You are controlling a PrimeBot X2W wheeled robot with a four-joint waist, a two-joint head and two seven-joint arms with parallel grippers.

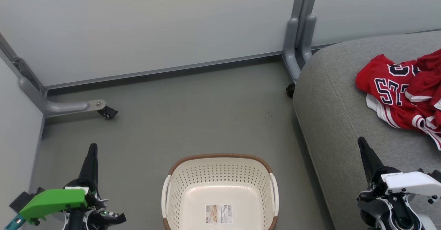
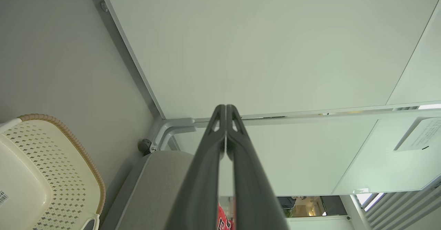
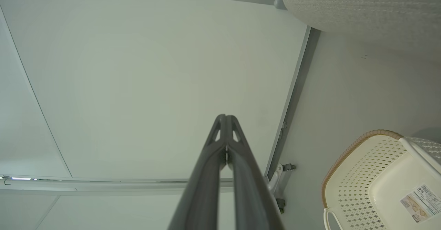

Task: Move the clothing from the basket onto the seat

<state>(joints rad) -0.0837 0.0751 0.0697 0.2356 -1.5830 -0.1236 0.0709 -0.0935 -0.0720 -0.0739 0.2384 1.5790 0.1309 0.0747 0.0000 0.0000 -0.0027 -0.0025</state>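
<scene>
The clothing (image 1: 403, 95) lies on the seat (image 1: 330, 99) at right, the basket (image 1: 220, 157) near us; our left gripper (image 1: 93, 147) and right gripper (image 1: 361, 141) stand closed tight, gripping nothing.

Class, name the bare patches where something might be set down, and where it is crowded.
Free: the seat between its left edge and the clothing; the floor between wall and basket; the basket's bottom. Crowded: the seat's right side.

Red clothing (image 1: 403, 99) lies crumpled on grey seat (image 1: 334, 106); cream basket (image 1: 220, 188) holds none.
</scene>
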